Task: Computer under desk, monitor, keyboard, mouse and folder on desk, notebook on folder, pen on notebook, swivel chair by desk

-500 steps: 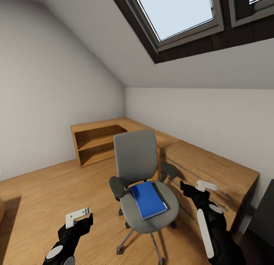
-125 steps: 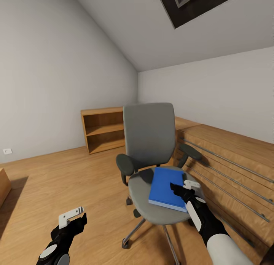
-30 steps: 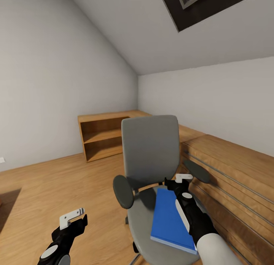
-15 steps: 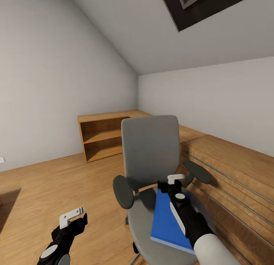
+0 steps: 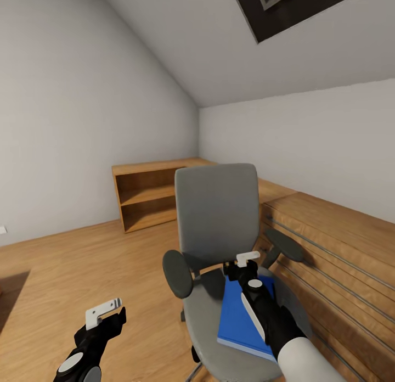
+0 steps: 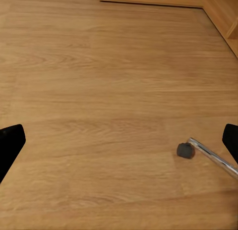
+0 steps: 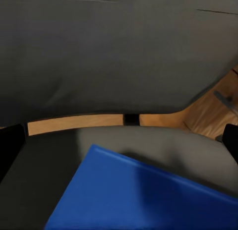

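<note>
Your right gripper [image 5: 242,265], fingers spread and empty, hangs over the far end of the folder [image 5: 240,319], whose long axis runs near-to-far.

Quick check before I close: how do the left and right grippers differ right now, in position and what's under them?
The right gripper is stretched forward over the swivel chair seat, above the far end of the blue folder; the left gripper hangs low beside the chair, over bare wooden floor. The right points at the backrest, the left at the floor. Both are open and hold nothing.
</note>
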Motion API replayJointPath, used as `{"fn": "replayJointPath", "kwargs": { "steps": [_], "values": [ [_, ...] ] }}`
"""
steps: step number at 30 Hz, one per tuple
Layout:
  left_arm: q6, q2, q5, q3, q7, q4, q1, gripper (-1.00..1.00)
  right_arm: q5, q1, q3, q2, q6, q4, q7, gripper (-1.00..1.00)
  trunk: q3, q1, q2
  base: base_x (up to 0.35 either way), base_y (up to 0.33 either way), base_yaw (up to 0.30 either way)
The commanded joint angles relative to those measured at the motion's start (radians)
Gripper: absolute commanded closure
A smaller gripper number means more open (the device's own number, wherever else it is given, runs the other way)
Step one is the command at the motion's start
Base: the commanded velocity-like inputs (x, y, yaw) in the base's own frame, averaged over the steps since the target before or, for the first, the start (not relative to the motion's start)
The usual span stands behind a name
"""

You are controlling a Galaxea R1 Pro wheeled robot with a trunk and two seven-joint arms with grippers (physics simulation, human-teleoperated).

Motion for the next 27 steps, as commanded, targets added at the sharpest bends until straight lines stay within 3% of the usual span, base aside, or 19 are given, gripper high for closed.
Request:
{"fn": "replayJointPath", "kwargs": {
  "steps": [1,11,15,20,27],
  "values": [
    [0.001,0.001,0.009,-0.002,0.009,-0.002,0.000,-1.00,0.005,0.000,0.003,0.000,0.009,-0.002,-0.005,-1.00,-0.004,0.004,-0.008,0.000,0.000,0.000],
    [0.000,0.000,0.009,-0.002,0.010,-0.002,0.000,-1.00,0.006,0.000,0.005,0.000,0.021,-0.002,-0.007,-1.00,-0.035,0.042,-0.078,0.000,0.000,0.000],
    [0.000,0.000,0.009,-0.002,0.010,-0.002,0.000,-1.00,0.006,0.000,0.005,0.000,0.023,-0.002,-0.007,-1.00,-0.035,0.042,-0.078,0.000,0.000,0.000],
    [0.000,0.000,0.009,-0.002,0.010,-0.002,0.000,-1.00,0.006,0.000,0.005,0.000,0.042,-0.002,-0.008,-1.00,-0.051,0.061,-0.113,0.000,0.000,0.000],
    [0.000,0.000,0.009,-0.002,0.010,-0.002,0.000,-1.00,0.006,0.000,0.006,0.001,0.064,-0.002,-0.008,-1.00,-0.051,0.061,-0.113,0.000,0.000,0.000]
  ]
}}
